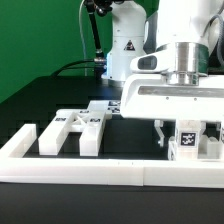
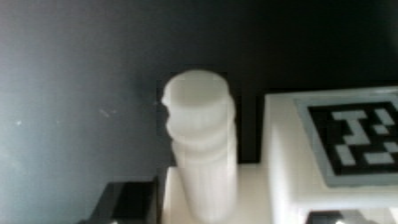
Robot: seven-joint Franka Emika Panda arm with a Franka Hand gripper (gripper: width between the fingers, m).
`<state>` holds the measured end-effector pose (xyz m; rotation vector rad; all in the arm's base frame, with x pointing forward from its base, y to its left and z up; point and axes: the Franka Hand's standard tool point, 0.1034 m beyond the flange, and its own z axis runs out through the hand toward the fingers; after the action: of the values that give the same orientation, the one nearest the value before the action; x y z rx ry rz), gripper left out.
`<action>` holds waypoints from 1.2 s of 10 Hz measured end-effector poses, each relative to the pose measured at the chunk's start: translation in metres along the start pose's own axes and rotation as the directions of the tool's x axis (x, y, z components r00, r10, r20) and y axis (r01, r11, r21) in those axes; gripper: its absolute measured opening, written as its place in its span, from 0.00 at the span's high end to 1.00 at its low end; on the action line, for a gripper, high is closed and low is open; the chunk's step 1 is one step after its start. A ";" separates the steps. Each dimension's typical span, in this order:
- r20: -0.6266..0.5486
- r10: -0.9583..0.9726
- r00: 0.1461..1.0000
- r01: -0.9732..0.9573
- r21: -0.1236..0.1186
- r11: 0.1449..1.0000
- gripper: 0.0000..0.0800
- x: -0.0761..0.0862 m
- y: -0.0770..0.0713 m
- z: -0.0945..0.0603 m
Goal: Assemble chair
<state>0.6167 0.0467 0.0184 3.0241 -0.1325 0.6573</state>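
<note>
**Entry 1, chair part at the jaws:** white ridged post (image 2: 199, 130), matte plastic, rounded at its free end
- Long axis: in the wrist view it runs straight out from between the fingers, so for you it lies along the gripper's own line, not across it
- Neighbour: a cube-ended piece (image 2: 334, 140) with a black-and-white tag sits just beside it. You cannot tell whether the 2 are joined

**Entry 2, gripper (image 2: 231, 210):** low over the table (image 1: 40, 105), near its front edge at the exterior view's right, just behind the border rail (image 1: 100, 168)
- Jaws: they stand narrow, with 1 dark finger (image 2: 128, 205) at each side of the post's base. You cannot tell whether the pads actually press on it

**Entry 3, remaining chair parts (image 1: 75, 128):** a white blocky cluster by the front edge, toward the exterior view's left, well apart from the gripper

**Note for your next move:** it likely turns on the post sitting centred between the jaws. The tagged piece is close enough on 1 side to foul a finger
</note>
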 end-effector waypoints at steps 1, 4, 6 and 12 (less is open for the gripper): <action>0.008 0.001 1.000 -0.001 0.004 1.000 0.59 0.005 -0.001 -0.008; 0.022 -0.003 1.000 0.003 0.018 1.000 0.59 0.025 0.004 -0.043; 0.052 0.003 0.999 -0.004 0.028 1.000 0.59 0.041 0.007 -0.068; 0.308 0.003 0.951 -0.009 0.018 1.000 0.59 0.028 0.014 -0.076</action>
<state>0.6098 0.0356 0.0992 3.1225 -0.1467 0.1808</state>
